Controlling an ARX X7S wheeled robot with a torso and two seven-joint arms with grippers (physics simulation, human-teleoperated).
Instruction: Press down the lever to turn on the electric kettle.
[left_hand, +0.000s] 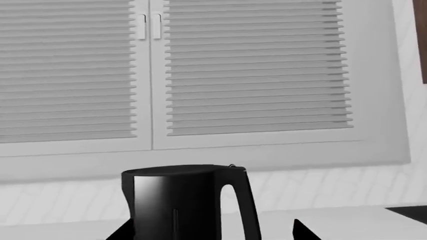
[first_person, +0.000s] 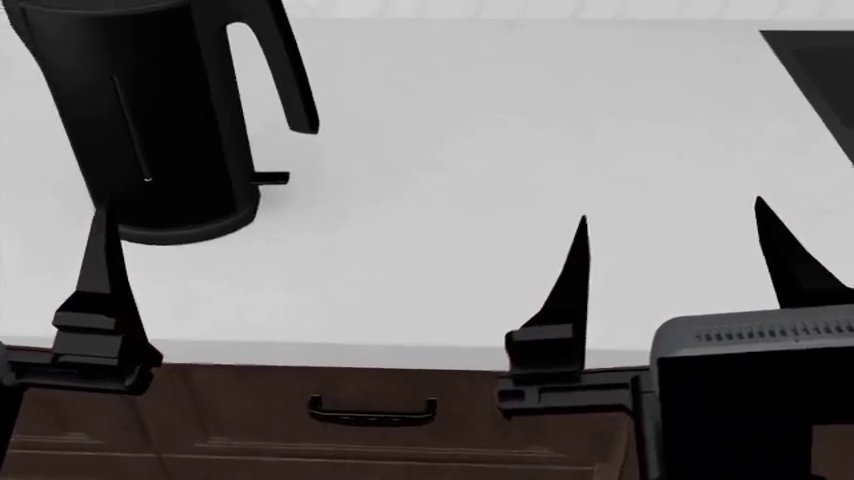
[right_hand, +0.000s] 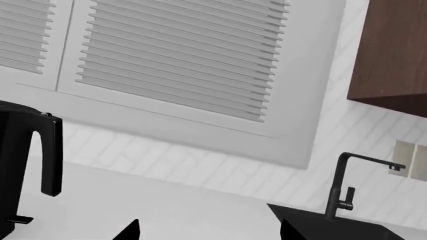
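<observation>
The electric kettle (first_person: 154, 120) is a tall matte-black jug with a loop handle, standing at the far left of the white counter (first_person: 534, 140). The lever (first_person: 271, 179) is a small black tab jutting from its base below the handle. In the right wrist view the lever (right_hand: 20, 219) shows beside the kettle (right_hand: 13, 150). My left gripper (left_hand: 210, 231) is open, short of the kettle (left_hand: 180, 200), with the body framed between its tips. One left finger (first_person: 100, 265) shows in front of the kettle's base. My right gripper (first_person: 671, 212) is open and empty over the counter, right of the kettle.
A black sink (right_hand: 333, 227) with a black faucet (right_hand: 337, 190) lies at the counter's right. Louvred shutters (left_hand: 253, 65) and a tiled wall stand behind the kettle. A brown wall cabinet (right_hand: 393, 50) hangs at the upper right. Below the counter edge is a drawer handle (first_person: 374, 410).
</observation>
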